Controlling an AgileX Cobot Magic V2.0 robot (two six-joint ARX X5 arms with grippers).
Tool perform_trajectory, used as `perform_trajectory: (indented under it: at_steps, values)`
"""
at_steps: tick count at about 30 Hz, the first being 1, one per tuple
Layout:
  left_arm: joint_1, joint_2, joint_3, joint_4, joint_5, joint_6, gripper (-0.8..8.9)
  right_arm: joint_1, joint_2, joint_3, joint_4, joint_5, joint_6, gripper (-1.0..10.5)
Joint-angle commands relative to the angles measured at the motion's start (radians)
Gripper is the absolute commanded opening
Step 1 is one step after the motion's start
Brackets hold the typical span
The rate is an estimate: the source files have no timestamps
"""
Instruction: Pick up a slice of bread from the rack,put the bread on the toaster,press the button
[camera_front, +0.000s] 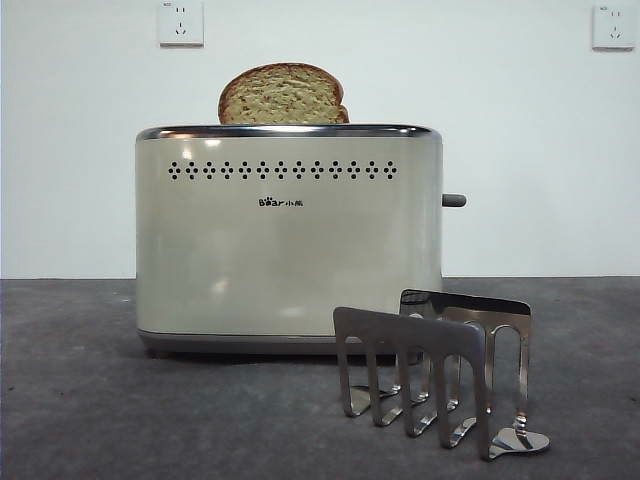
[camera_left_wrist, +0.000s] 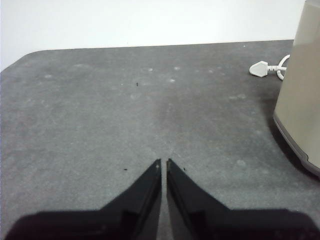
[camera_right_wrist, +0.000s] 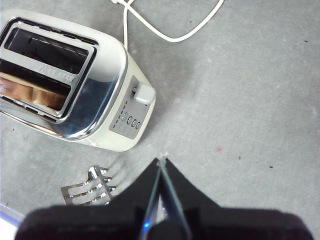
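The cream toaster (camera_front: 288, 235) stands in the middle of the front view. The slice of bread (camera_front: 283, 95) sits in a slot, its rounded top sticking out above the chrome rim. In the right wrist view the bread (camera_right_wrist: 30, 90) lies in one of the toaster's (camera_right_wrist: 107, 90) slots. The lever button (camera_front: 454, 200) sticks out of the toaster's right side and also shows in the right wrist view (camera_right_wrist: 143, 93). The empty steel rack (camera_front: 435, 365) stands in front of the toaster, also in the right wrist view (camera_right_wrist: 87, 192). My right gripper (camera_right_wrist: 162, 161) is shut, above the table beside the button end. My left gripper (camera_left_wrist: 163, 162) is shut and empty over bare table next to the toaster (camera_left_wrist: 302, 85).
A white power cord (camera_right_wrist: 170, 30) curls on the grey table behind the toaster, and its plug (camera_left_wrist: 262, 68) lies near the toaster's far corner. Two wall sockets (camera_front: 181, 22) are on the white wall behind.
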Motion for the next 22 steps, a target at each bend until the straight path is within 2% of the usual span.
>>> perform_trajectory:
  at_steps: [1,6,10,12,18,22]
  values:
    - [0.0,0.008,-0.011,0.006,0.0,-0.007,0.19,0.0,0.006,0.002,-0.003,0.004,-0.008,0.0]
    - [0.0,0.026,-0.011,0.006,0.0,-0.007,0.19,-0.006,0.006,-0.047,0.055,0.047,-0.016,0.0]
    - [0.0,0.033,-0.011,0.006,0.0,-0.007,0.19,-0.006,-0.098,-0.202,0.203,0.151,-0.126,0.0]
    - [0.0,0.037,-0.011,0.006,0.0,-0.007,0.19,-0.006,-0.185,-0.319,0.32,0.18,-0.168,0.0]
    - [0.0,0.04,-0.011,0.006,0.0,-0.007,0.19,-0.022,-0.452,-0.7,0.704,0.187,-0.162,0.0]
    - [0.0,0.04,-0.011,0.006,0.0,-0.007,0.19,-0.034,-0.628,-0.942,0.855,0.23,-0.162,0.0]
